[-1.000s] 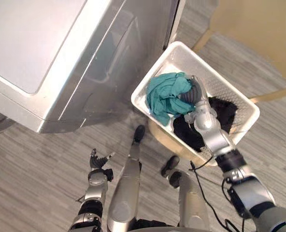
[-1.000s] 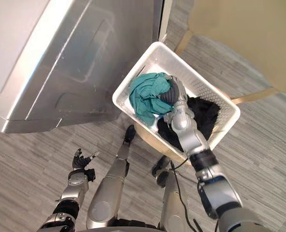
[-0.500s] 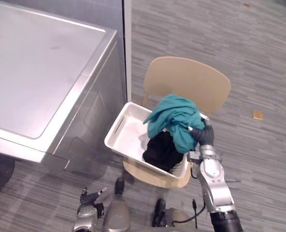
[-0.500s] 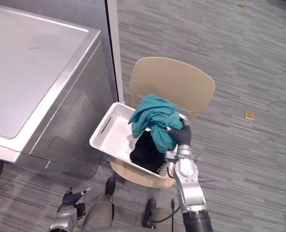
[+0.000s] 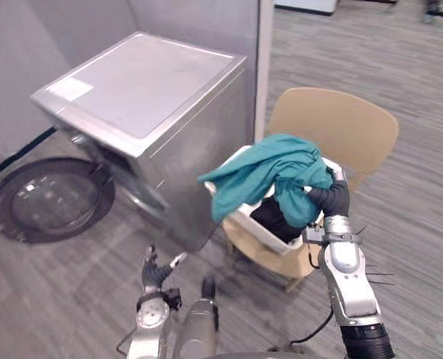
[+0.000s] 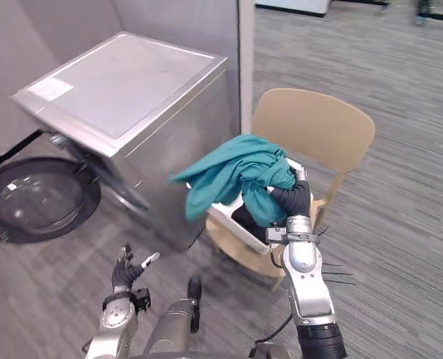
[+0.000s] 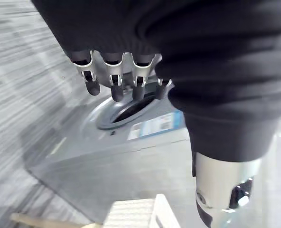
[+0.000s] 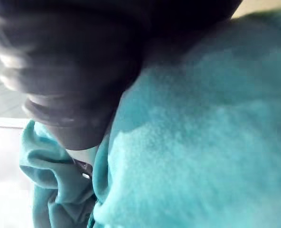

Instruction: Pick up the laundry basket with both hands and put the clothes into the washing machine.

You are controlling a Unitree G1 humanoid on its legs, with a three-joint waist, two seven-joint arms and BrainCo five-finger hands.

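Up since 1 s ago: then down in the laundry basket (image 5: 245, 224) on the teal garment (image 5: 270, 173), now above the rim with that garment bunched over the right hand (image 5: 329, 200). Shifted too, the whole outlook, so a camera move and no move of the furniture. In the left eye view: hangs from that hand above the basket, with 1 flap trailing toward the washing machine (image 5: 158, 105). That hand is closed on it, buried in cloth. Below it, inside the basket, a black garment (image 5: 272, 218). Under the basket, the seat of a tan chair (image 5: 335, 127). At the machine's front, swung wide open, a round door (image 5: 51, 198). Low and well apart from all of this, the left hand (image 5: 156, 271), spread and holding nothing. Same in the right eye view. In the left wrist view: fingers (image 7: 113, 90) relaxed and parted, nothing between them, and beyond them the drum opening (image 7: 126, 111). In the right wrist view: teal cloth pressed close against the hand's dark cover.
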